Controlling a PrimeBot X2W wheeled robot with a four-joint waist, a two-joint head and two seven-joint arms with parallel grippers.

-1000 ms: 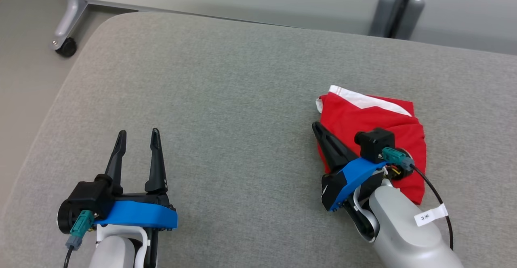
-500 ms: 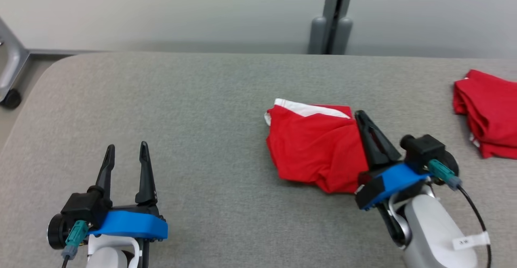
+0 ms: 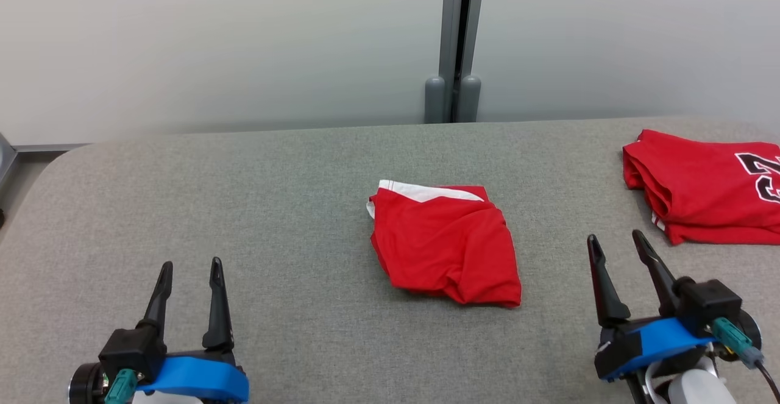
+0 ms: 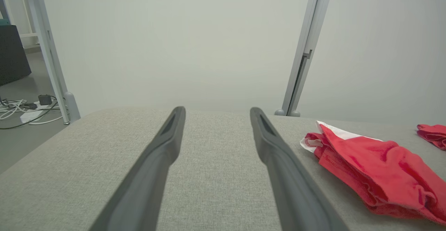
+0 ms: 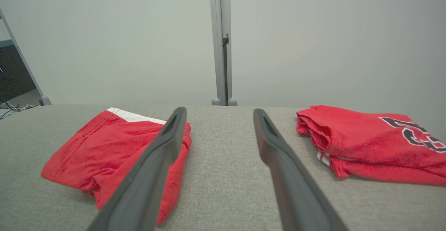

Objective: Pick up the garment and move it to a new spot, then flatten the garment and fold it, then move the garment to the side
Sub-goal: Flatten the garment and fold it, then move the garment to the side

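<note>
At the lower left, the left gripper [image 3: 190, 264] is hovering over the grey fabric-covered surface [image 3: 274, 197], its jaws standing wide apart and holding nothing. The folded red garment with a white band [image 3: 445, 248] is lying at the frame's centre, apart from both arms. At the lower right, the right gripper [image 3: 613, 236] is keeping its jaws spread and empty, with a second folded red garment with dark lettering [image 3: 701, 203] resting at the right edge.
</note>
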